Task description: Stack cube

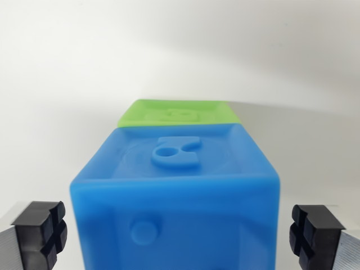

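The jaws (180, 236) fill the bottom corners of the wrist view, spread wide and grasping nothing. Their left black rubber pad (40, 233) sits clear of the blue cube (177, 197), which stands between the two pads, with the right pad (315, 233) also apart from it. The camera looks down over the cube's side face, which bears a raised figure with a round hole. Just beneath the blue cube, touching its underside as far as can be seen, lies a green cube (177, 114). The green one rests on the white counter (56, 112).
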`<state>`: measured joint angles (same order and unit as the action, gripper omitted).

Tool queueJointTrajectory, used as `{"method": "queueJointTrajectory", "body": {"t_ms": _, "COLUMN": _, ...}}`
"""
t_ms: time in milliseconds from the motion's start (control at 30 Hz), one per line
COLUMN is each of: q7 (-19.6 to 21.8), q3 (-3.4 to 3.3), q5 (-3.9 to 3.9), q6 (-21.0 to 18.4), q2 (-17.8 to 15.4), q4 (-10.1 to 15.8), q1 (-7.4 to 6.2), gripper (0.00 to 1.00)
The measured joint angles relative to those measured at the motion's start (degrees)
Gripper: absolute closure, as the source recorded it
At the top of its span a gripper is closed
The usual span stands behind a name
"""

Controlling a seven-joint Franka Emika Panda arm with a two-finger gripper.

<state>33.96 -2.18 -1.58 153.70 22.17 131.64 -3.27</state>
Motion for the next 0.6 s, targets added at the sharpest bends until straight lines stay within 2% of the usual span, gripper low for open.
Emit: {"method": "queueJointTrajectory", "body": {"t_ms": 600, "q7": 0.2, "q3": -0.22, "q5": 0.33, "q6": -6.2, "q2": -6.8, "q4": 0.5, "q1": -0.11, "gripper": 0.00}}
